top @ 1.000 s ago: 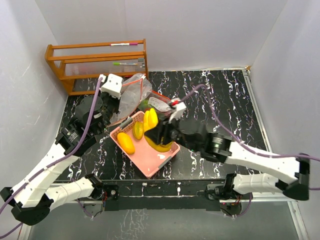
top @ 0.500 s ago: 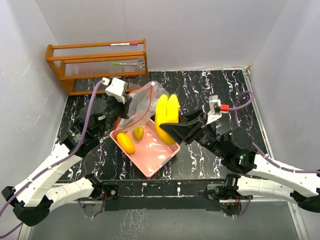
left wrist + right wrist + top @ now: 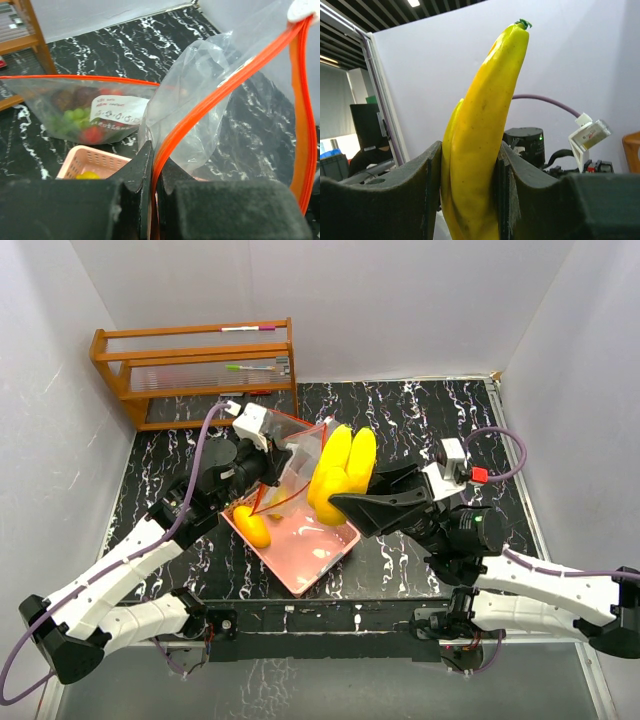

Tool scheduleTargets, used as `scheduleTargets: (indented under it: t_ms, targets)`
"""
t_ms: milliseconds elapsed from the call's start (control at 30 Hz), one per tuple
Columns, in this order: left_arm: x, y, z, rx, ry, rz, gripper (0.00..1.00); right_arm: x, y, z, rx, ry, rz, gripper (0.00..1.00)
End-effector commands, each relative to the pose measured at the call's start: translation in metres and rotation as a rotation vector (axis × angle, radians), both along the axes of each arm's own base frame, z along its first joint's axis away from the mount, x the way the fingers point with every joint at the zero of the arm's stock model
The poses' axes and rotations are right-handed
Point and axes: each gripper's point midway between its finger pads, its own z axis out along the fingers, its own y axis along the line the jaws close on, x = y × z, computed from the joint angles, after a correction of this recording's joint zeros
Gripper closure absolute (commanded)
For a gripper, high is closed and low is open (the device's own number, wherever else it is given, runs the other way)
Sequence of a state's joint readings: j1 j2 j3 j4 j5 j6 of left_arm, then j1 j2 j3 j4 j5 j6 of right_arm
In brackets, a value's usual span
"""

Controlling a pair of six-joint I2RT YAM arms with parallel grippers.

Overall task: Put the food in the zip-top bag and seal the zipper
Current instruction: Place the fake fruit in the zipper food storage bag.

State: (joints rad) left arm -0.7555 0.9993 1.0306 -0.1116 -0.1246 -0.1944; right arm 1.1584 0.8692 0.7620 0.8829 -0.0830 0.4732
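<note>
At lower centre of the top view, a pink slotted plastic basket (image 3: 310, 555) is set on the black marbled table (image 3: 440, 420), with a yellow-orange mango-like fruit (image 3: 252, 527) lying in its left end. Above its right edge, a yellow toy banana bunch (image 3: 340, 468) is clamped upright between the right gripper's (image 3: 338, 505) fingers. Just left, the red zipper edge of a clear zip-top bag (image 3: 297, 453) is pinched by the closed left gripper (image 3: 154, 172). Small red and green pieces (image 3: 80, 122) are seen inside another bag behind it. A wooden rack (image 3: 190, 365) is seen at upper left.

place: robot lab cell | evidence: white panel walls (image 3: 400, 300) boxing a black marbled table (image 3: 450, 420) | beyond: black slatted ceiling (image 3: 350, 20)
</note>
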Motion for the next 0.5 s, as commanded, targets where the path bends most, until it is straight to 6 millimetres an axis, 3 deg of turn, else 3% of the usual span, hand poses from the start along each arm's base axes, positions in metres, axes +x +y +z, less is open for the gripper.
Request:
scheduleTargets:
  t_ms: [0,167,300,467]
  targets:
    - [-0.009,-0.019,0.017,-0.142,0.007,-0.08,1.0,-0.013,-0.023,0.032,0.185,-0.099,0.003,0.89]
    - [-0.01,-0.026,0.008,-0.156,0.042,-0.101,1.0,-0.011,-0.007,0.033,0.193,-0.094,0.043,0.89]
    - [-0.012,-0.027,0.012,-0.173,0.036,-0.109,1.0,0.001,0.005,0.024,0.189,-0.035,0.042,0.89]
    - [-0.017,-0.027,0.021,-0.199,0.028,-0.125,1.0,0.021,-0.003,0.002,0.238,0.05,-0.022,0.89]
